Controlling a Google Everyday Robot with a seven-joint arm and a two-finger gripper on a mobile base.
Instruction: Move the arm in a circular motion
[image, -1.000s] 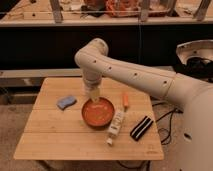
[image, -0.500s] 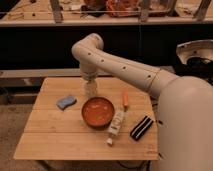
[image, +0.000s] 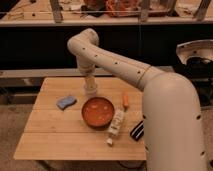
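The cream-white arm (image: 120, 65) reaches from the lower right up and left across the wooden table (image: 50, 135), bends at a rounded elbow (image: 84, 41) and drops straight down. The gripper (image: 90, 92) hangs at the end of the lower segment, well above the table behind the orange bowl (image: 98, 112).
A blue sponge (image: 66, 102) lies left of the bowl. An orange carrot-like item (image: 125, 100) lies right of it. A white bottle (image: 115, 127) lies on its side in front, with a dark flat object (image: 137, 131) beside it. A dark shelf and bench stand behind the table.
The arm has swung away from over the bowl, moving left and towards the back of the table. The elbow has shifted left and higher. The objects on the table have not moved.
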